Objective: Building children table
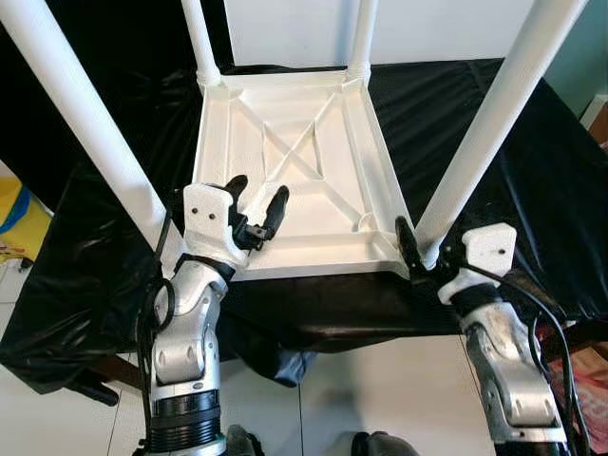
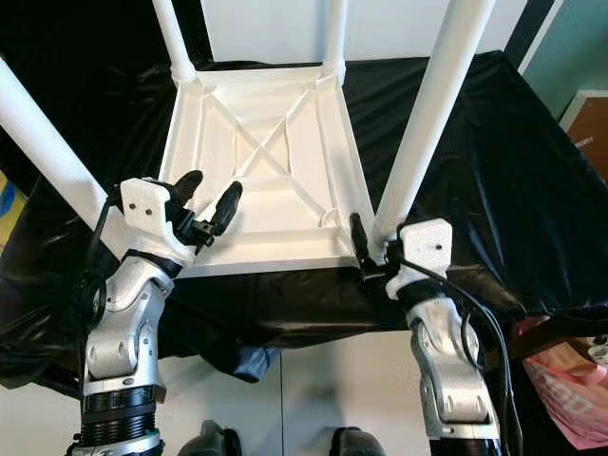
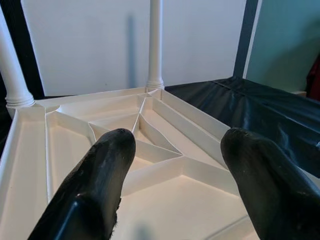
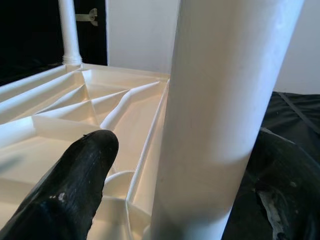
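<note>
A white children's table (image 1: 313, 204) lies upside down on a surface draped in black cloth (image 1: 556, 199), with its ribbed underside facing up. Its legs stand upward: near-left leg (image 1: 85, 123), near-right leg (image 1: 494, 123) and two far legs (image 1: 201, 43). My left gripper (image 1: 258, 190) hovers open just above the near-left part of the underside with nothing between its fingers (image 3: 100, 165). My right gripper (image 1: 423, 242) is at the base of the near-right leg (image 4: 225, 110), which stands between its fingers; a gap shows beside one finger (image 4: 75, 185).
The black cloth hangs over the front edge towards my body. A white wall panel (image 1: 285, 28) rises behind the table. A yellow object (image 1: 19, 218) lies on the floor at the left, and a pink bag (image 2: 560, 399) at the right.
</note>
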Controlling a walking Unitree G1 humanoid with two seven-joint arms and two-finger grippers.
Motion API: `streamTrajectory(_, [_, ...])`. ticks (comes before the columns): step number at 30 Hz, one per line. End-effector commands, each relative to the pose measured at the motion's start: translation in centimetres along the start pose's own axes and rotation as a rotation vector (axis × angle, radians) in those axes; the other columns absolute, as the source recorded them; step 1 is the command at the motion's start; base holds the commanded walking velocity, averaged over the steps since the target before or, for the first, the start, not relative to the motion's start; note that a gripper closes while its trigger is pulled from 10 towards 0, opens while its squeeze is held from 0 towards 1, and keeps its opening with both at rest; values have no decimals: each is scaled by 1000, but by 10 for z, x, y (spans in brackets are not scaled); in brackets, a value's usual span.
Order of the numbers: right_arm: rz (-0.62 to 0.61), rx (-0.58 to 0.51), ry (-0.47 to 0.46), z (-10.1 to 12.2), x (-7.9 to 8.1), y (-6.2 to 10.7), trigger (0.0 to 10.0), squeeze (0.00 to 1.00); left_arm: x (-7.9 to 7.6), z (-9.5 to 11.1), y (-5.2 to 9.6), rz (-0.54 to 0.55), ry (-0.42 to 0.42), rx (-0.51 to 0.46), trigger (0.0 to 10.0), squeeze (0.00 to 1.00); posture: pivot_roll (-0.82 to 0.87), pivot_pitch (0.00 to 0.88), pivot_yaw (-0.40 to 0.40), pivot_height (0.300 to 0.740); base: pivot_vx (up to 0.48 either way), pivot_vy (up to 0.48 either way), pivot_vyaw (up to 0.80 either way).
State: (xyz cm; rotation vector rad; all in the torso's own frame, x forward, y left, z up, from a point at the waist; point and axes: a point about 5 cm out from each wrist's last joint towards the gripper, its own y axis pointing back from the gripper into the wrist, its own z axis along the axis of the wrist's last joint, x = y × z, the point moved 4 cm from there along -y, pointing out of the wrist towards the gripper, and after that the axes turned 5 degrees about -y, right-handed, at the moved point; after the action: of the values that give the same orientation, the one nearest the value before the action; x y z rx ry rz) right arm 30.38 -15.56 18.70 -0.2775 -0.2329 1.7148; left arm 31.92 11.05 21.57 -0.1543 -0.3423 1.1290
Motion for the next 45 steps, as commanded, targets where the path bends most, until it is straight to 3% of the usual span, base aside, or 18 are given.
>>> streamTrajectory(1, [-30,24,4,-4,-6,-2,10000,0,-7,-3,3,-22,17,10,10000,0,2,90,-22,740,0,0,0])
streamTrajectory(9, [-36,4,34,2,-4,-18,10000,0,-11,-4,6,-70,-17,18,10000,0,3,70,-28,740,0,0,0])
streamTrajectory(18, [-49,18,20,-4,-3,-12,10000,0,-4,-3,9,-43,-21,21,10000,0,4,64,-29,740,0,0,0])
streamTrajectory(23, [-82,6,36,-5,-6,-5,10000,0,-8,-3,11,-21,10,31,10000,0,5,71,-26,740,0,0,0])
streamTrajectory(27, [-129,16,42,-10,-8,19,10000,0,-9,-3,18,61,102,30,10000,0,4,85,-21,740,0,0,0])
streamTrajectory(34, [-146,70,37,-22,-7,37,10000,0,-7,-9,26,123,137,52,10000,0,1,101,-19,740,0,0,0])
streamTrajectory(45, [-95,84,2,-23,7,44,10000,0,-9,-19,35,177,217,106,10000,0,2,127,-25,740,0,0,0])
